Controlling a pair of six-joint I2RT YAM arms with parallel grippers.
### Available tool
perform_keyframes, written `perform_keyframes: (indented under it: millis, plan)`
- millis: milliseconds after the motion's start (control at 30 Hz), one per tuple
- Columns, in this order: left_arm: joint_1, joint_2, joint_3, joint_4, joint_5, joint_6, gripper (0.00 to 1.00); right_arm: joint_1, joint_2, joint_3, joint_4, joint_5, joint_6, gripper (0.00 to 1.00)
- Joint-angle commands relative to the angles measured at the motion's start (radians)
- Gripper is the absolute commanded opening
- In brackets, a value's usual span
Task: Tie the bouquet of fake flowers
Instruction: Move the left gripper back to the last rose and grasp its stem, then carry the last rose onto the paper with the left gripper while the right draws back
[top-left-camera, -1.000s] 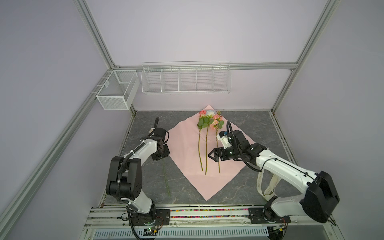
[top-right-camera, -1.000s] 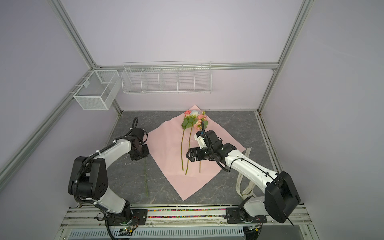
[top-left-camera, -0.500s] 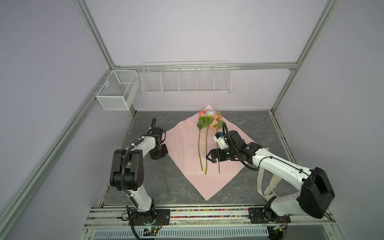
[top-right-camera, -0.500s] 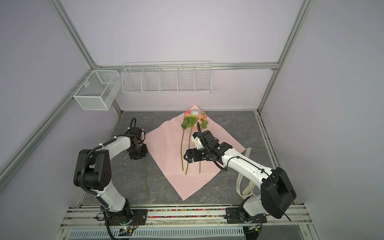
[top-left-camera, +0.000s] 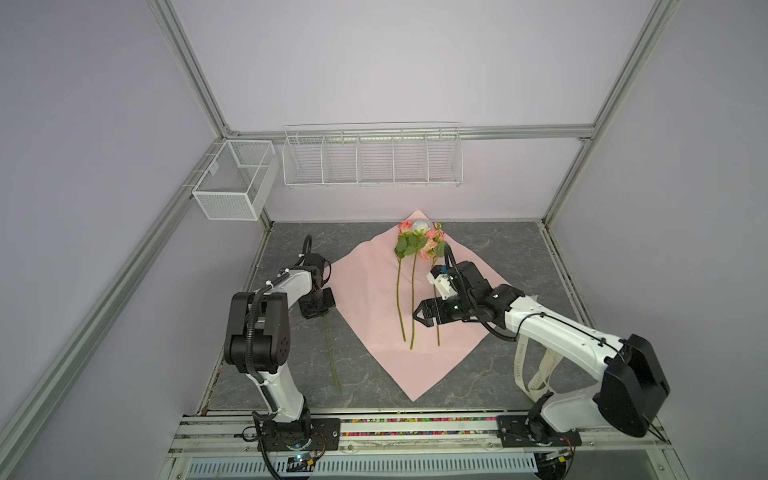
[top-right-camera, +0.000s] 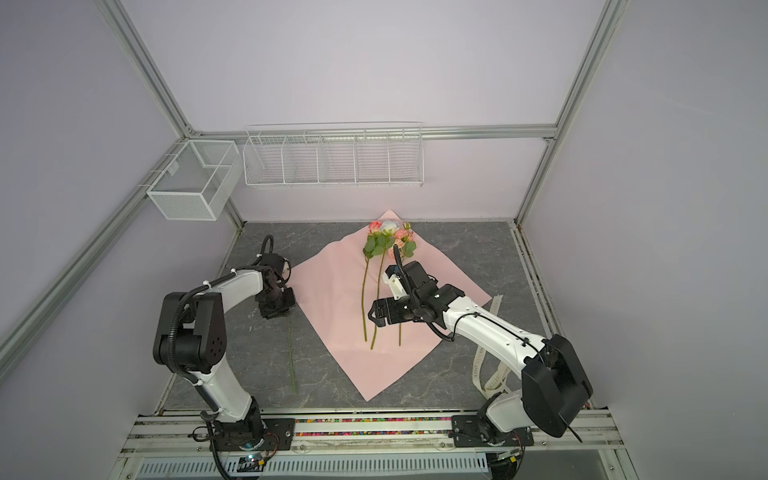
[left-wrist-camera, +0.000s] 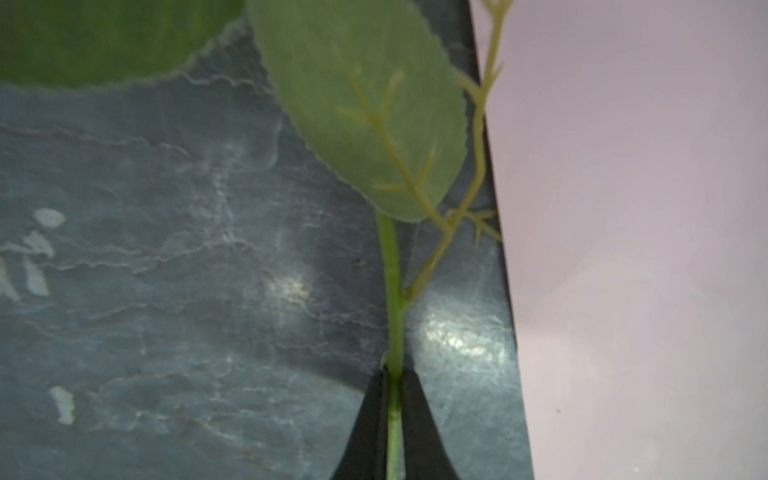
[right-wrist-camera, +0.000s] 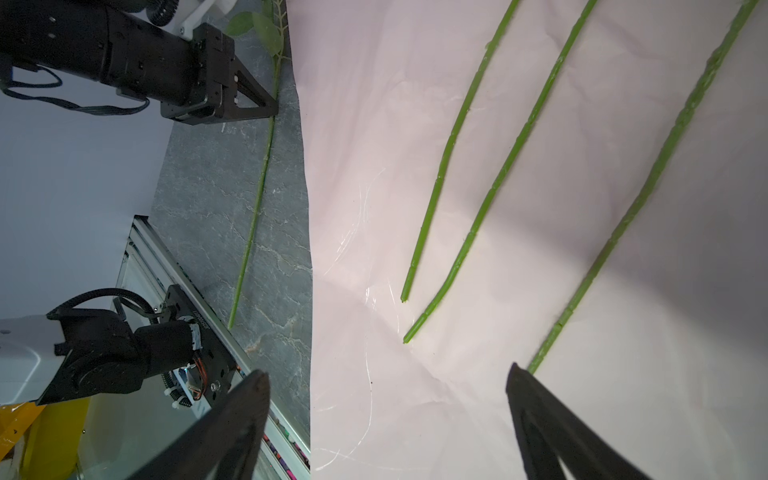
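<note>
The bouquet of fake flowers (top-left-camera: 419, 241) (top-right-camera: 386, 239) lies as three separate stems (right-wrist-camera: 498, 174) on the pink wrapping paper (top-left-camera: 365, 299) (top-right-camera: 328, 291). A fourth loose stem (top-left-camera: 332, 357) (top-right-camera: 292, 361) with green leaves (left-wrist-camera: 361, 104) lies on the grey table just off the paper's left edge. My left gripper (top-left-camera: 322, 318) (top-right-camera: 286, 318) (left-wrist-camera: 394, 370) is shut on this stem (left-wrist-camera: 395, 332). My right gripper (top-left-camera: 415, 318) (top-right-camera: 371, 318) (right-wrist-camera: 388, 372) hangs open over the lower part of the three stems, holding nothing.
A cream printed ribbon (top-left-camera: 521, 361) (top-right-camera: 478, 365) lies on the table under my right arm. Two white wire baskets (top-left-camera: 232, 183) (top-left-camera: 372, 160) hang on the back and left walls. A metal rail (top-left-camera: 415, 428) runs along the front edge.
My left gripper has closed on the loose stem beside the paper. My right gripper has shifted a little leftward over the three stems, still open.
</note>
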Motion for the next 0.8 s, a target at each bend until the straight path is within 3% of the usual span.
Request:
perform_keyframes:
  millis: [0,267,467,633,767]
  plan:
    - [0.002,0.046,-0.034,-0.008,0.004,0.013,0.04,0.004,0.002,0.022,-0.022,0.017,-0.021,0.92]
    - [0.002,-0.081,-0.022,-0.091,-0.096,0.017,0.0,0.004,-0.041,0.006,-0.024,0.067,-0.022,0.92]
    - [0.002,-0.202,0.014,-0.142,-0.093,0.019,0.0,0.004,-0.088,-0.012,-0.018,0.129,-0.009,0.92]
    - [-0.008,-0.261,0.067,-0.157,-0.006,0.005,0.0,0.003,-0.156,-0.045,-0.025,0.264,0.047,0.91]
    - [-0.069,-0.273,0.12,-0.108,0.099,-0.006,0.0,-0.038,-0.233,-0.084,-0.056,0.379,0.104,0.89]
